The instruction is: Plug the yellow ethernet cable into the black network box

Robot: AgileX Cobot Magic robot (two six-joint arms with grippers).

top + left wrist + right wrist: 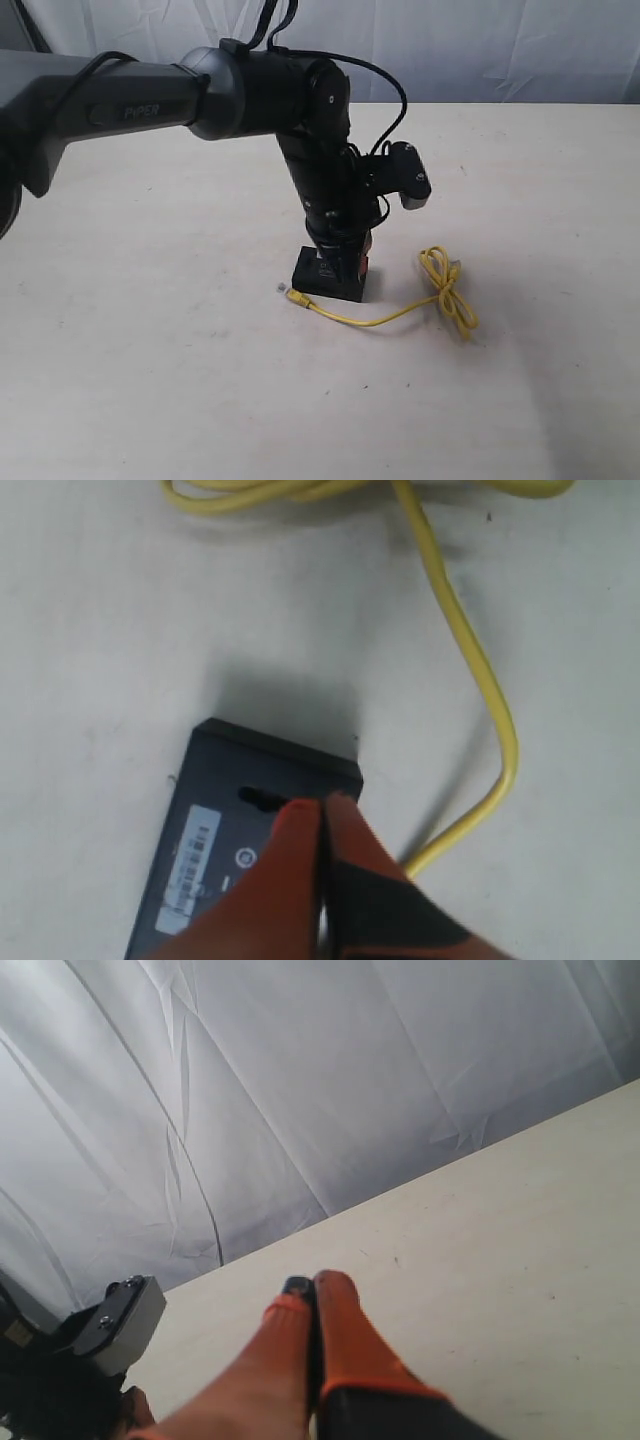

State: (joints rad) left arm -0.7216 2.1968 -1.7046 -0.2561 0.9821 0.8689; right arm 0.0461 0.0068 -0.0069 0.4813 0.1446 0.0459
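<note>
A robot lab or test bench, by the look of it; a plain pale tabletop point(150, 380) carries the work; a creased white cloth backdrop point(480, 50) hangs along the far side; a grey arm point(130, 105) marked PIPER reaches in from the left.

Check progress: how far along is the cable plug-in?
Done: nothing. The yellow cable lies loose, its plug on the table beside the box. In hand: the left fingers, closed, sit at the box top, apparently steadying it. To do: pick up the plug and insert it; the right fingers are closed and empty.
</note>
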